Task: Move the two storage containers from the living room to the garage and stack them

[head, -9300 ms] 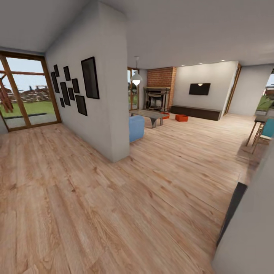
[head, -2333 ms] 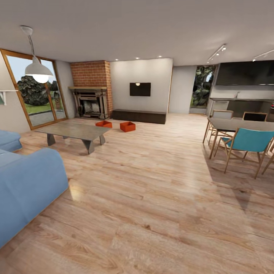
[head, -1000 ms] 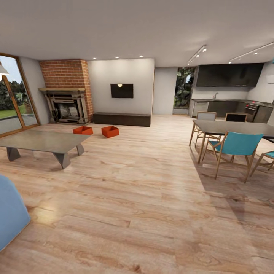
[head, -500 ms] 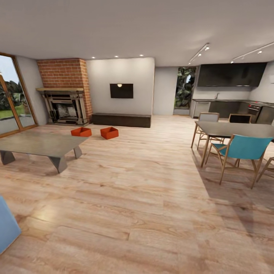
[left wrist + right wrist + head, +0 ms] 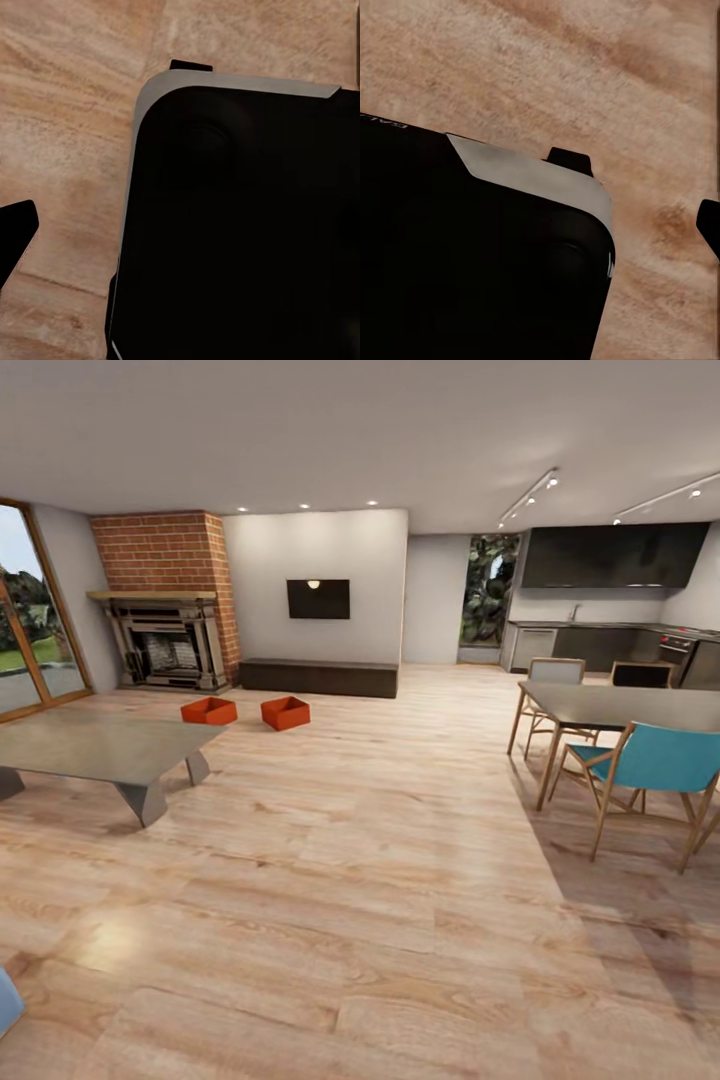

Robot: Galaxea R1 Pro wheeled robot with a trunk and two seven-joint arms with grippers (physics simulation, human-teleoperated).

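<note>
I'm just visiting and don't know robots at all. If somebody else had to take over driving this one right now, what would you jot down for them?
End effectors: I cannot tell whether either is open or shut; the wrist views show dark robot bodywork over wood-plank floor, and neither carries a bin.
Things: both storage containers sit on the living room floor ahead, side by side but apart, the left container and the right container, in front of the fireplace and the dark TV bench. The low table lies to the left of the path, the dining table to the right.
Done: nothing picked up.
Left: drive up, grasp both, take them to the garage, stack them.
</note>
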